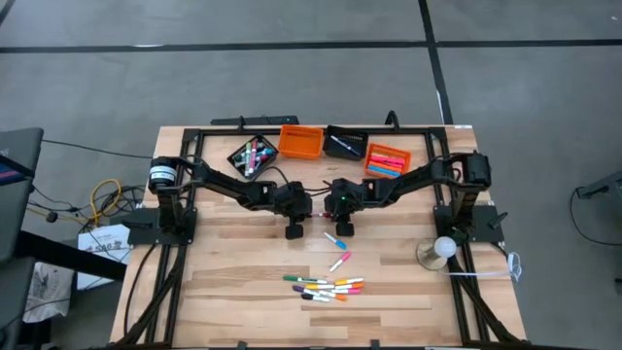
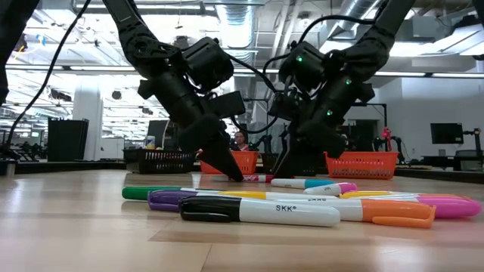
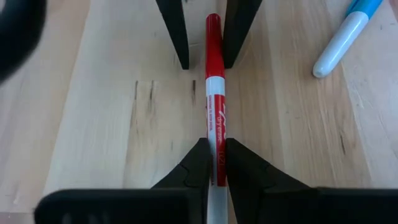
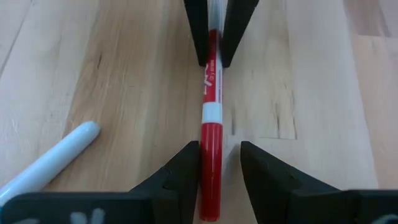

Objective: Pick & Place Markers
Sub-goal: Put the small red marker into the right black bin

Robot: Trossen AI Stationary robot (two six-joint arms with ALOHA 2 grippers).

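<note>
While left gripper (image 3: 211, 165) pinches red marker (image 3: 215, 106) | right gripper (image 4: 219, 163) straddles cap, slack | advice: close squarely before lifting.

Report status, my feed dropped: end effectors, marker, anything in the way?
Left end effector shut on red marker. Right end effector open, straddling its cap end. Blue-capped marker alongside, apart.

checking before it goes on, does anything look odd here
Yes: one red marker is flanked by both grippers. The left gripper pinches its white barrel, while the right gripper straddles its red cap with a gap on one side.
</note>
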